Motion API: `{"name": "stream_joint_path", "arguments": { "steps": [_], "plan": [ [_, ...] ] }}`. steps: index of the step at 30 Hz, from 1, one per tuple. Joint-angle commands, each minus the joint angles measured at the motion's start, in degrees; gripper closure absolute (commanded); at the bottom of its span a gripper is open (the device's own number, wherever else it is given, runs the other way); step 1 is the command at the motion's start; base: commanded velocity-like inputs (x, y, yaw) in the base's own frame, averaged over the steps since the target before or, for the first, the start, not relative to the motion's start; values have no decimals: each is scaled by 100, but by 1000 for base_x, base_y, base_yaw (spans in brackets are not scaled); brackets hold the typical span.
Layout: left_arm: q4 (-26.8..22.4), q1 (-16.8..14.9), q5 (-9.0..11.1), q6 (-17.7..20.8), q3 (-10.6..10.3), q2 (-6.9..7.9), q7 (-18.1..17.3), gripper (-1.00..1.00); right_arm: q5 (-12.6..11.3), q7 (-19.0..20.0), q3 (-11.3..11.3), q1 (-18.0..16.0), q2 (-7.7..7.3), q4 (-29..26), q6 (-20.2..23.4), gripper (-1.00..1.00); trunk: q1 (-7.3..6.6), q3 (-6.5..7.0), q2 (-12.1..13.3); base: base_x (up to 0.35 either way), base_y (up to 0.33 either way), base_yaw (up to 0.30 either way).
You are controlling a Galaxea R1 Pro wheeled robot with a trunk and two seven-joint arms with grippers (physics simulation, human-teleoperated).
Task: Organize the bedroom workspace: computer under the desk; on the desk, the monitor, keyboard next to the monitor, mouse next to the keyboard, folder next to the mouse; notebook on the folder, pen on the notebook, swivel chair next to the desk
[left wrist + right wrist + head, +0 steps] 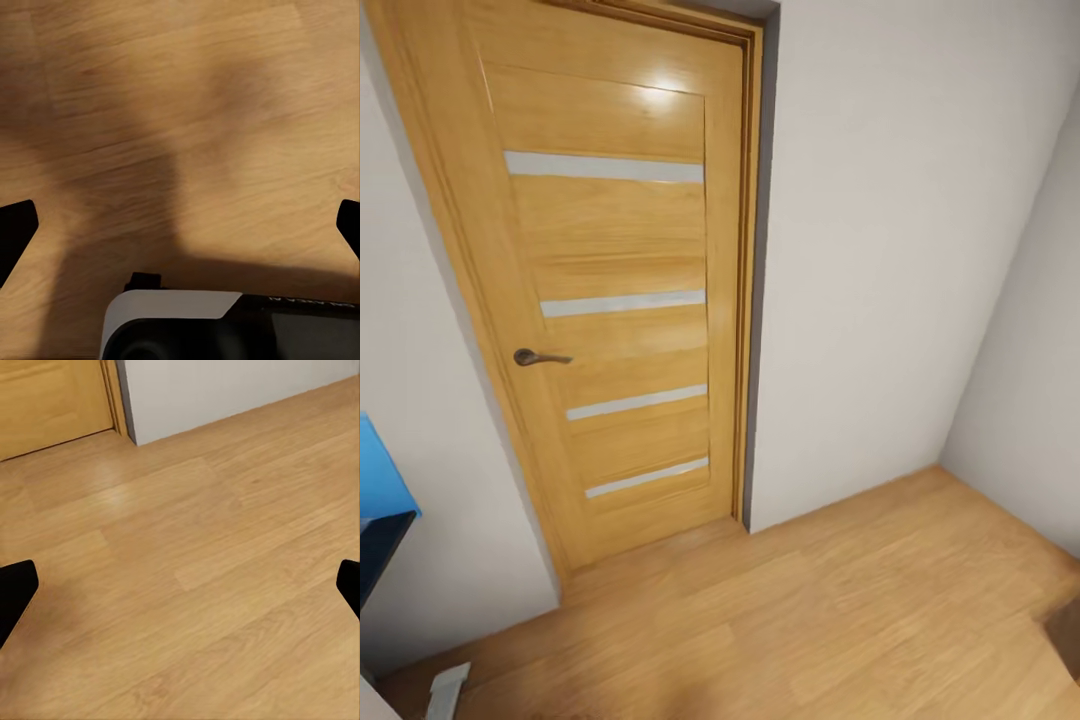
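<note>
Ahead, closed wooden door (615, 290) — open wood floor (810, 610) before it.

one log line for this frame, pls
phase: in transit | head view: closed wooden door, wood floor, blue panel at left edge | left gripper: open, empty | right gripper: open, empty

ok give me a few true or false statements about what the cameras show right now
1. The wooden door is shut. True.
2. The door has a round knob. False: it has a lever handle.
3. The floor is light wood. True.
4. The left hand grips a pen. False: its fingers stand wide apart over bare floor, nothing between them.
5. The right hand is open above the floor. True.
6. The door has four pale horizontal strips. True.
</note>
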Motion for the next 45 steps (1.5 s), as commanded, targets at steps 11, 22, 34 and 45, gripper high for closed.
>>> {"name": "stream_joint_path", "arguments": {
  "steps": [11, 22, 34, 45],
  "plan": [
    [-8, 6, 33, -9, 38, -2, -6, -100, 8, -19, -1, -3, 4, 3, -29, -100, 1, -6, -4, -14, 0, 287],
    [-2, 1, 32, -5, 41, 1, 4, -100, 8, -415, 7, -4, 7, 3, -25, -100, 1, -6, -4, -46, 0, 289],
    [-25, 2, 92, 4, 155, 321, 11, -100, -35, -421, -3, -5, 5, 180, 14, -100, 1, -6, -4, -1, 0, 290],
    [-61, -41, 1902, 542, 190, 480, 12, -100, -61, -427, -27, -6, 4, 188, 6, -100, 1, -6, -4, 0, 0, 289]
  ]
}}
